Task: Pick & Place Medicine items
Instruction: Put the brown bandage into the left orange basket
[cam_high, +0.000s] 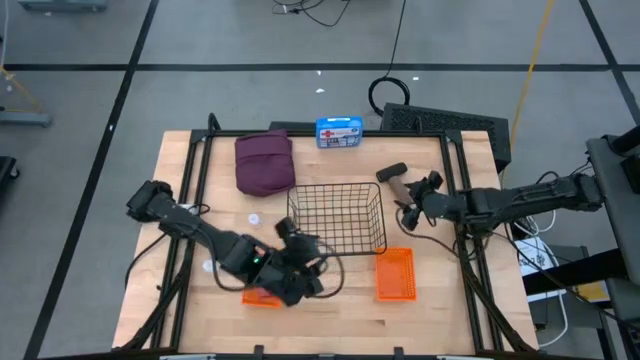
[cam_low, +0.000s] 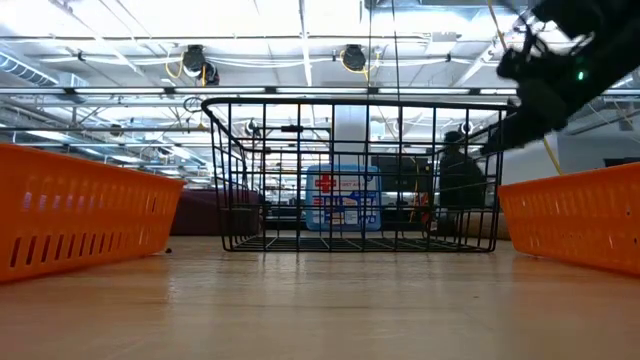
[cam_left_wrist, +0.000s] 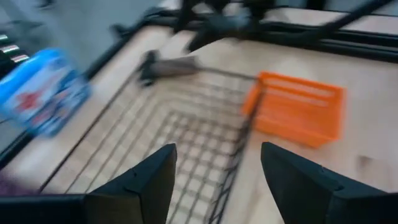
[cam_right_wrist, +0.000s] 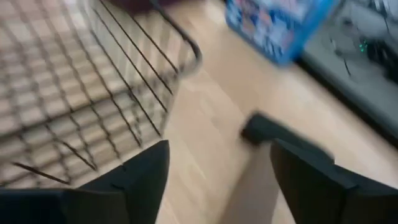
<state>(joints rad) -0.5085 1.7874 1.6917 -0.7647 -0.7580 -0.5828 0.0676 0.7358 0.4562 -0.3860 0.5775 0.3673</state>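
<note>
The right gripper (cam_high: 408, 196), fingers spread and empty, hung beside the dark-grey oblong piece (cam_high: 391, 172), right of the wire basket (cam_high: 337, 218). It likely needed squaring over that piece before closing. The left gripper (cam_high: 305, 262) stood open, empty, near the basket's near-left corner.

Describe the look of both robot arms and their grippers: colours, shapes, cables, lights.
Both arms are dark, nearly black, built of jointed segments. The left arm and right arm each trail black cables. Each gripper ends in two flat, tapering dark fingers: left gripper, right gripper. A small green light glows on the left arm's wrist.

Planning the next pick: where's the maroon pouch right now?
In the high view, the maroon pouch lies at the table's far left, just beyond the wire basket, left of the blue box.
</note>
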